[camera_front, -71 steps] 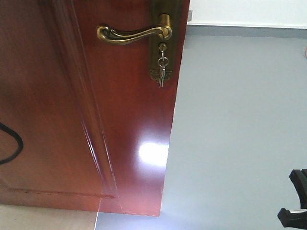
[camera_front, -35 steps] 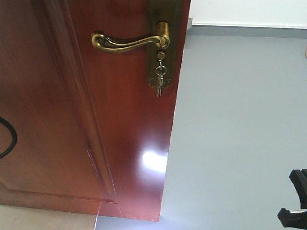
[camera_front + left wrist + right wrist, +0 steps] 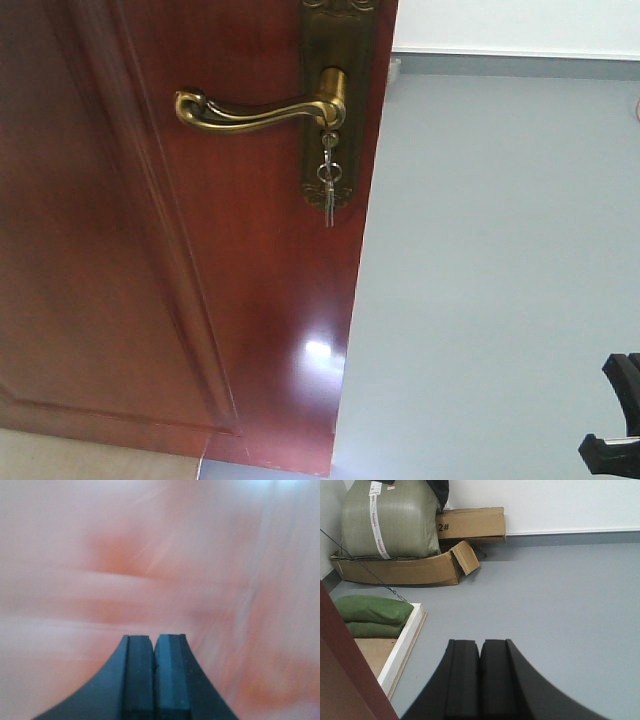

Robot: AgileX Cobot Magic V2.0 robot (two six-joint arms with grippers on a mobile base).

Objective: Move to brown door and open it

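Observation:
The brown door (image 3: 150,260) fills the left half of the front view, its free edge running down the middle. A brass lever handle (image 3: 255,108) sits on a brass plate, with a bunch of keys (image 3: 327,180) hanging from the lock. My left gripper (image 3: 154,645) is shut and empty, right against a blurred reddish-brown surface. My right gripper (image 3: 480,647) is shut and empty, over grey floor; the door's edge (image 3: 340,670) shows at the lower left. A black part of the right arm (image 3: 615,420) shows at the lower right of the front view.
Grey floor (image 3: 500,250) lies beyond the door, up to a white wall (image 3: 510,25). In the right wrist view, a large green sack (image 3: 390,520) in cardboard boxes (image 3: 470,525), green bags (image 3: 372,612) and a white-edged board (image 3: 402,647) stand at the left.
The door handle and keys have shifted left and down in the front view, and more of the plate shows. The black cable at the left edge has gone out of view.

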